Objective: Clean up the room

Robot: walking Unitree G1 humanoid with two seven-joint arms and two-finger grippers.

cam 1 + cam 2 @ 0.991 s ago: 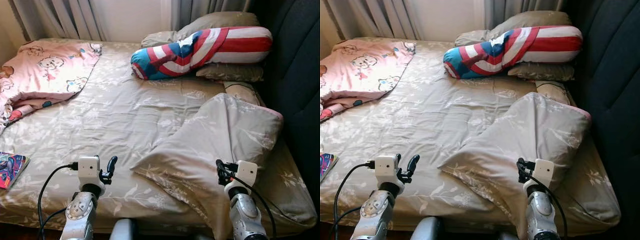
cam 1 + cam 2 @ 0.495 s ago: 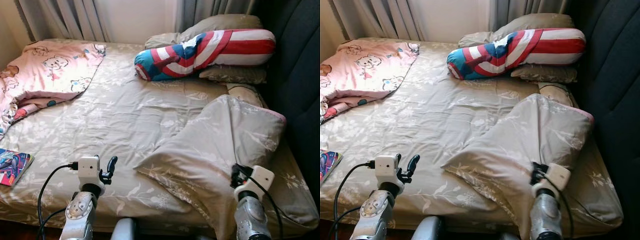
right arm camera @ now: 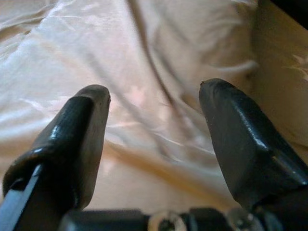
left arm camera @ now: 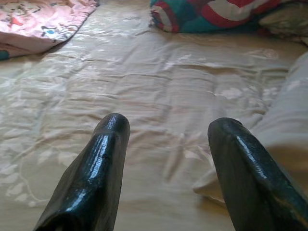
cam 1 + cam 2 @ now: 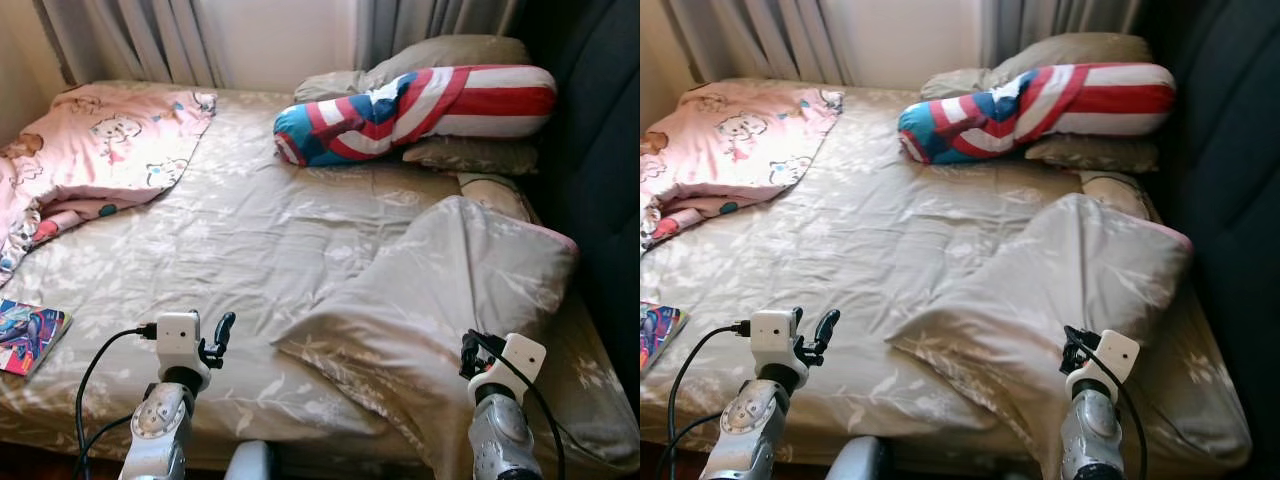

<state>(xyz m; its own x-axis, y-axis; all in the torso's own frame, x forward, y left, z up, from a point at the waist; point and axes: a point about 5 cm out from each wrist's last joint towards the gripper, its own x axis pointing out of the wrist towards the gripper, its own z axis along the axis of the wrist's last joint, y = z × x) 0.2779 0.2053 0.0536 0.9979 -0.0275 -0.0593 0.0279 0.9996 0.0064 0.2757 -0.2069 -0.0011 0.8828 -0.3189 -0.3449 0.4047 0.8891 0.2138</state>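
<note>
A beige floral sheet (image 5: 250, 230) covers the bed, and a separate beige blanket lies on the right side. A pink cartoon blanket (image 5: 100, 150) lies crumpled at the far left. A red, white and blue striped bolster (image 5: 420, 100) rests on beige pillows (image 5: 450, 52) at the head. A colourful book (image 5: 28, 335) lies on the bed's near left edge. My left gripper (image 5: 222, 330) is open and empty above the flat sheet (image 4: 159, 82). My right gripper (image 5: 468, 352) is open over the beige blanket (image 3: 154, 53), holding nothing.
A dark padded headboard (image 5: 600, 150) runs along the right side of the bed. Grey curtains (image 5: 130, 40) hang behind the bed against a pale wall. The front edge of the mattress is just below my arms.
The camera has shifted a little, so the bed sits lower and further right. My right gripper has moved to the right over the beige blanket. The left arm holds its place.
</note>
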